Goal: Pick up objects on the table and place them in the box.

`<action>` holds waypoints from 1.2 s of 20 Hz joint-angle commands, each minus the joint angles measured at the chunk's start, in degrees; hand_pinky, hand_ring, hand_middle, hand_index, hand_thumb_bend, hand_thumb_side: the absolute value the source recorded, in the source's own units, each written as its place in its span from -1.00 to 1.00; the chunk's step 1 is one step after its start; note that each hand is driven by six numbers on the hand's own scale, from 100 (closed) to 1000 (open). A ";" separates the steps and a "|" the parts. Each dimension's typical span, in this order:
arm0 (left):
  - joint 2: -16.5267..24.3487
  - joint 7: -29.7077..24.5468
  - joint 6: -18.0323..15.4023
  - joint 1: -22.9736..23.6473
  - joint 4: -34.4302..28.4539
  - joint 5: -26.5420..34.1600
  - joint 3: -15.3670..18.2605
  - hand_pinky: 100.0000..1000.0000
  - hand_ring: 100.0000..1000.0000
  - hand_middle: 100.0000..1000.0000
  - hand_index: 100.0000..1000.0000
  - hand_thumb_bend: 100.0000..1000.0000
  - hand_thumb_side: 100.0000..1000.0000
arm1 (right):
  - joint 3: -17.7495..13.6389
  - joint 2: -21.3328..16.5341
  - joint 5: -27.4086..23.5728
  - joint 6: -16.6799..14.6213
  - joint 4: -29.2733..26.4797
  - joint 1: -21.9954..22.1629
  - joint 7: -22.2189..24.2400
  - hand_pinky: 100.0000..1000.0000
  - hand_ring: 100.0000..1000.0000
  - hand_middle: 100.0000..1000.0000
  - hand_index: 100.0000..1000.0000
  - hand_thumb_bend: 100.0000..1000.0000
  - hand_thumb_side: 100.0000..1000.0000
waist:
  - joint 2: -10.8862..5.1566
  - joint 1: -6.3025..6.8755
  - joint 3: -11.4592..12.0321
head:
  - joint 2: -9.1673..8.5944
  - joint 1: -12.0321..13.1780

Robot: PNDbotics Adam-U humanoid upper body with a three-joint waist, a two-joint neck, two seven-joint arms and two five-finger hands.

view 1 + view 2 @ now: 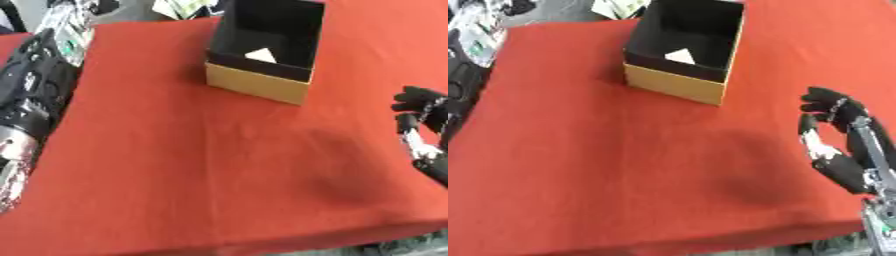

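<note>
The box [259, 83] stands at the far middle of the red table, with tan outer walls and a black inside. A small white, pointed piece [262, 55] lies on its floor. My right hand [840, 131] hovers at the table's right edge, well to the right of and nearer than the box, open with relaxed fingers pointing left and nothing in it. My left arm [33, 85] runs along the table's left edge, and its hand [68, 26] shows at the far left corner, blurred among silver and pale shapes.
The red cloth [201, 165] covers the whole table, its front edge along the bottom. Beyond the far edge lie pale papers or clutter [181, 7]. A soft shadow [750, 175] falls on the cloth left of my right hand.
</note>
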 commanded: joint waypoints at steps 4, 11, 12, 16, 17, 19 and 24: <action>-2.37 -5.51 -4.53 -1.31 -8.83 4.60 -6.80 -0.08 -0.24 -0.33 0.00 -0.79 -1.00 | 0.00 -0.66 -0.29 -0.20 -0.66 -0.85 0.28 0.33 0.44 0.42 0.69 -1.00 -0.09 | -1.25 -0.09 -0.66 | 0.28 -0.02; -5.94 -12.54 -8.62 -1.15 -12.24 4.03 -12.88 0.03 -0.13 -0.18 0.16 -0.67 -1.00 | 0.21 -0.47 -0.45 -0.28 -0.64 -1.07 0.66 0.33 0.44 0.42 0.69 -1.00 -0.09 | -1.40 -0.08 -1.24 | 0.28 0.00; -6.43 -13.58 -9.10 -0.95 -11.95 3.43 -13.20 0.05 -0.11 -0.16 0.17 -0.66 -1.00 | 0.22 -0.44 -0.47 -0.29 -0.64 -1.10 0.69 0.33 0.44 0.42 0.69 -1.00 -0.09 | -1.41 -0.09 -1.32 | 0.28 -0.02; -8.07 -17.46 -11.15 -0.03 -10.19 2.43 -13.81 0.09 -0.05 -0.10 0.24 -0.65 -1.00 | 0.24 -0.37 -0.53 -0.29 -0.61 -1.09 0.76 0.33 0.44 0.42 0.69 -1.00 -0.09 | -1.44 -0.10 -1.51 | 0.28 -0.09; -8.31 -18.41 -11.56 0.10 -9.95 2.31 -13.78 0.12 0.00 -0.04 0.29 -0.64 -1.00 | 0.23 -0.36 -0.54 -0.29 -0.61 -1.10 0.77 0.33 0.44 0.42 0.69 -1.00 -0.09 | -1.43 -0.10 -1.53 | 0.28 -0.14; -9.10 -20.26 -12.70 0.63 -9.17 2.11 -14.18 0.15 0.08 0.04 0.35 -0.56 -1.00 | 0.24 -0.34 -0.53 -0.30 -0.62 -1.13 0.81 0.33 0.44 0.42 0.69 -1.00 -0.10 | -1.42 -0.11 -1.56 | 0.28 -0.36; -9.29 -24.31 -14.58 1.05 -10.16 2.15 -13.94 0.28 0.31 0.32 0.59 -0.09 -0.55 | 0.15 -0.27 -0.55 -0.32 -0.61 -1.10 0.81 0.33 0.44 0.42 0.69 -1.00 -0.10 | -1.39 -0.21 -1.48 | 0.28 -0.58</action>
